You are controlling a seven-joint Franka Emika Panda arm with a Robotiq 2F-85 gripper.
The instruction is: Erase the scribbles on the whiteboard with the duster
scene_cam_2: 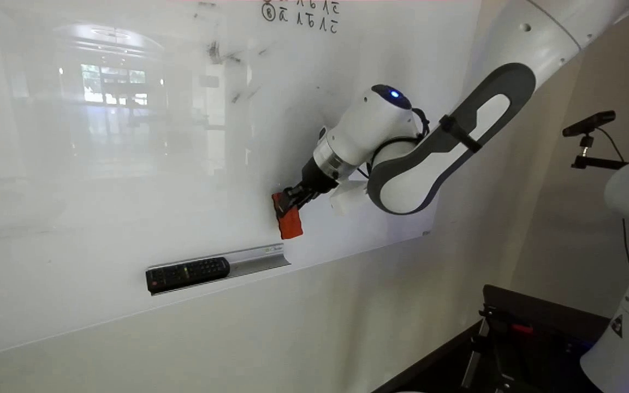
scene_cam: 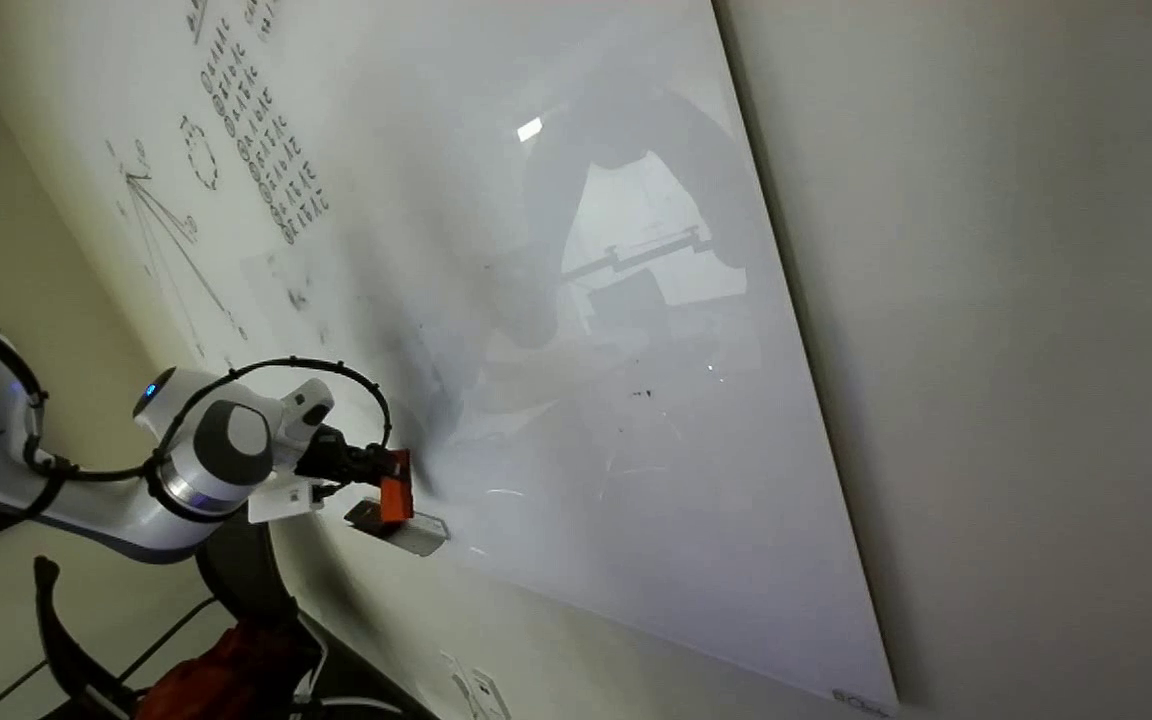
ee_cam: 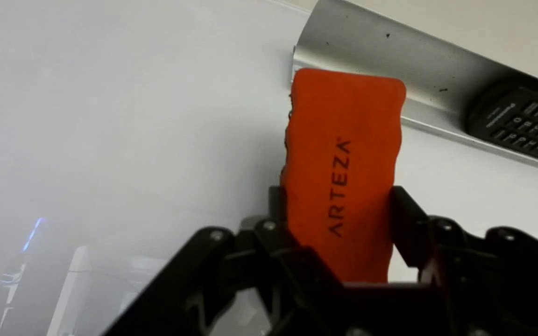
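The red-orange duster shows in both exterior views (scene_cam: 397,498) (scene_cam_2: 291,225) and in the wrist view (ee_cam: 346,112). My gripper (scene_cam: 391,465) (scene_cam_2: 286,201) (ee_cam: 339,210) is shut on it, one finger along each long side. The duster is in front of the whiteboard (scene_cam: 536,420) (scene_cam_2: 101,207) (ee_cam: 110,116), near the end of the tray; I cannot tell whether it touches the board. The bold black scribbles with a loopy squiggle do not show; they are hidden or out of view. Grey-black smudges (scene_cam_2: 221,54) (scene_cam: 296,298) show on the board.
A silver tray (scene_cam_2: 257,263) (scene_cam: 421,535) (ee_cam: 367,42) on the board's lower edge holds a black remote (scene_cam_2: 189,274) (ee_cam: 526,121). Columns of small writing (scene_cam: 261,150) (scene_cam_2: 309,22) and thin sketches (scene_cam: 176,230) are on the board. A chair-like dark object (scene_cam: 246,570) stands below the arm.
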